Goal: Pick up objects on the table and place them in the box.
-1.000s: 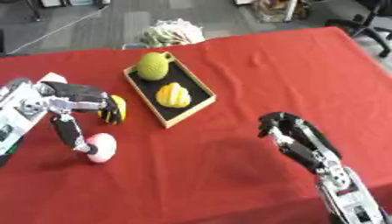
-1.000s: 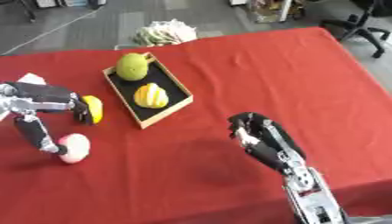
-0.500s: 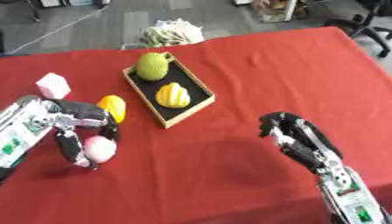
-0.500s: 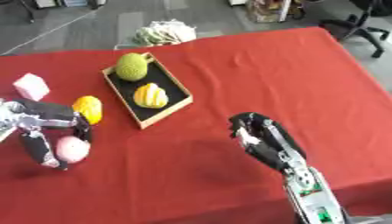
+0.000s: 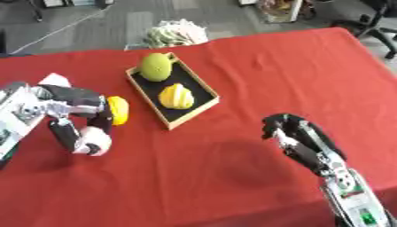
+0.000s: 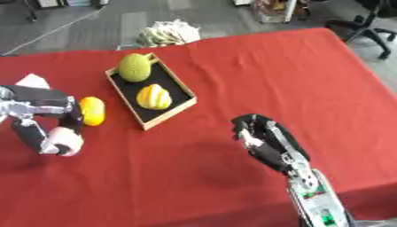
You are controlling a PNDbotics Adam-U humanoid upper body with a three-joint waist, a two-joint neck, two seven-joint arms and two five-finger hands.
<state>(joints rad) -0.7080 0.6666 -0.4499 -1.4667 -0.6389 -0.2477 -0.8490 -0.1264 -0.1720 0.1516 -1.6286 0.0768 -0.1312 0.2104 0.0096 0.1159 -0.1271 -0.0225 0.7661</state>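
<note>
We saw a red table (image 5: 256, 71) with a shallow wooden box (image 5: 172, 95) lying askew near its far middle. Inside the box, a round green fruit (image 5: 155, 67) sat at the far end and a yellow, ridged croissant (image 5: 176, 96) lay in the middle, the two close together.

The left hand (image 5: 77, 116) came in from the left edge, its fingers curled down around a pale pink ball-like object (image 5: 94, 140), which it pinched between thumb and fingers. We could not tell whether the ball was lifted off the cloth or touching it. Just beside that hand, on the side toward the box, lay a yellow-orange oval fruit (image 6: 91, 110), resting on the table between the hand and the box's near left edge; it looked to be touching the fingers or very near them. A small pale pink block (image 6: 33, 81) showed behind the left wrist, partly hidden by the arm.

The right hand (image 6: 262, 139) was well apart from all of this, at the lower right of the table, its fingers bent inward and closed on nothing

Beyond the table's far edge, a heap of light-coloured cloth (image 5: 177, 32) lay on the floor
</note>
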